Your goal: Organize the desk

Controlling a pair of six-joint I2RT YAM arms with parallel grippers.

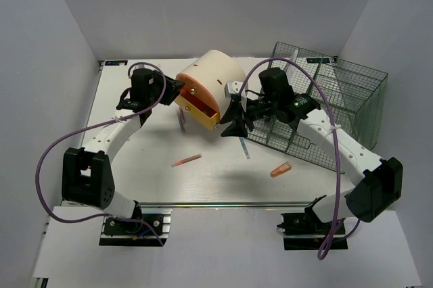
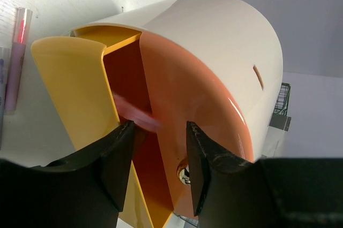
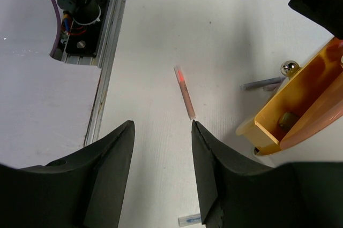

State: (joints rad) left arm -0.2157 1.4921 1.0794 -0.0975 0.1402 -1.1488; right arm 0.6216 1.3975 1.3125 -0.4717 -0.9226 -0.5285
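The white desk [image 1: 135,166] has a silver rail [image 1: 223,203] along its near edge. A cream cylinder container with an orange rim [image 1: 211,75] lies on its side at the back, its yellow drawer [image 1: 201,111] pulled out. My left gripper [image 1: 179,89] is open at the orange face [image 2: 203,105], fingers [image 2: 115,158] astride the drawer's edge; a blurred pink thing [image 2: 136,114] shows inside the drawer [image 2: 75,89]. My right gripper [image 1: 233,124] is open and empty above the desk, right of the drawer. In the right wrist view it [image 3: 161,125] hangs over a pink pen [image 3: 184,91].
A dark green wire-mesh basket [image 1: 335,109] stands at the right. A pink pen [image 1: 187,161], an orange marker [image 1: 281,170], a white-blue pen [image 1: 245,149] and purple-grey pens [image 1: 181,120] lie on the desk. The drawer's silver knob [image 3: 290,68] shows beside the drawer [image 3: 292,113].
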